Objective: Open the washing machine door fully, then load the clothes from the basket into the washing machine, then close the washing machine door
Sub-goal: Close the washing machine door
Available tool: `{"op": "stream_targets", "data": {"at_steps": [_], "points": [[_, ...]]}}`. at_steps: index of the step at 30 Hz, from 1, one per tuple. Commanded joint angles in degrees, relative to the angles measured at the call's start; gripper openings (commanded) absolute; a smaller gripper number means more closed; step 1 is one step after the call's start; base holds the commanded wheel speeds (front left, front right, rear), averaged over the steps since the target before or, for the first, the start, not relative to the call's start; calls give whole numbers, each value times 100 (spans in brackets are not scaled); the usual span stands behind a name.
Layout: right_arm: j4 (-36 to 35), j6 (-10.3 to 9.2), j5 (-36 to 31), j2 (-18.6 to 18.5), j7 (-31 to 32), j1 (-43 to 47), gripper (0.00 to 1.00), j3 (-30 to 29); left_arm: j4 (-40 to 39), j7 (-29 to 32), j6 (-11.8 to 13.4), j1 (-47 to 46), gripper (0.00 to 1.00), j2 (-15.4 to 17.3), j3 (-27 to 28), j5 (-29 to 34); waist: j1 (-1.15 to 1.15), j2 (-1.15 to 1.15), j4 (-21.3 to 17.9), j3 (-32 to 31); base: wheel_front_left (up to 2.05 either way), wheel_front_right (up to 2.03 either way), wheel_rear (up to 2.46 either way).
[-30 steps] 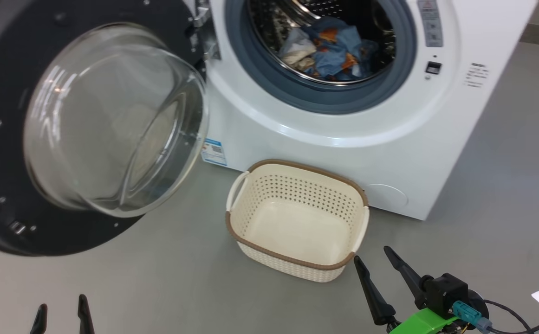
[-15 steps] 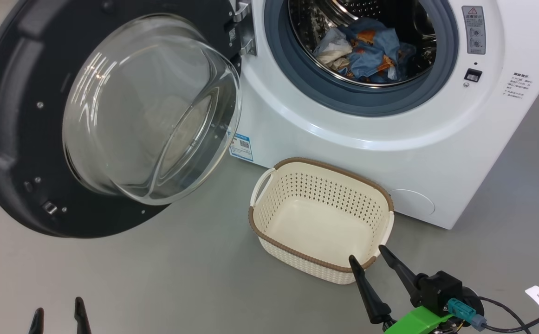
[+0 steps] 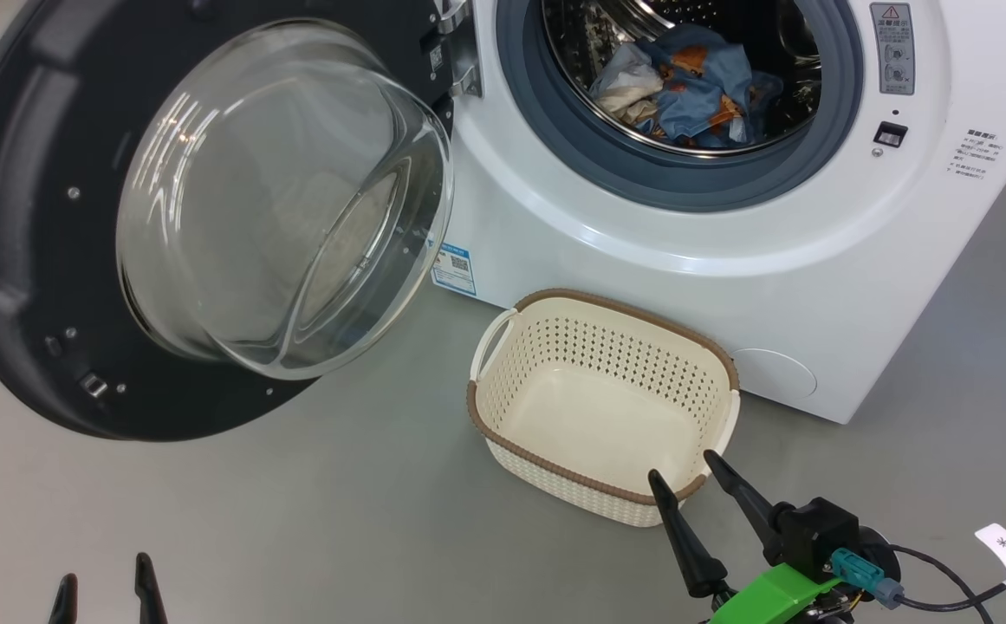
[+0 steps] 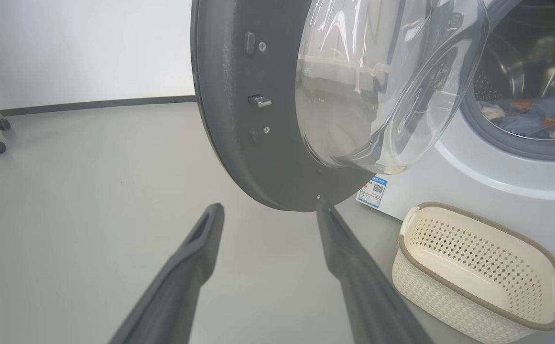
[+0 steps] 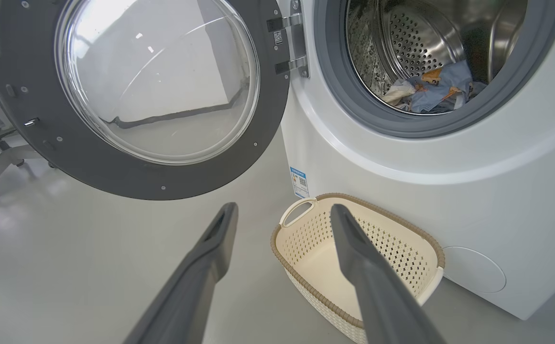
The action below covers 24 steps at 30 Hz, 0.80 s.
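Head view, upper left: large round black-rimmed glass washing machine door swung wide beside white front-loading washing machine, light-blue orange-printed clothes in its steel drum; cream perforated basket empty, centre, on grey floor; left gripper and right gripper, bottom edge, both spread, holding nothing.

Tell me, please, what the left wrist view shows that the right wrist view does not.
Left wrist view: the open left gripper, the washing machine door seen nearly edge-on, a wall with a dark baseboard. Right wrist view: the open right gripper, the door's metal hinge, a round cover low on the washing machine. Both: the empty basket and the clothes in the drum.
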Motion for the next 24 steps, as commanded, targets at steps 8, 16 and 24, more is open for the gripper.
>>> {"op": "stream_targets", "data": {"at_steps": [8,16,24], "points": [[-141,10,18,15,-27,-146,100,82,-142,-32,-56,-145,0,55,163,-36,0,0,-15,-14,0,0,0],[-209,10,-1,15,-27,-78,100,20,-269,-32,-319,-354,0,55,714,-858,0,0,-35,5,0,0,0],[-225,10,-40,15,-27,-69,100,-25,-50,-32,-892,-1096,0,397,1784,-1739,0,0,-71,64,0,0,0]]}}
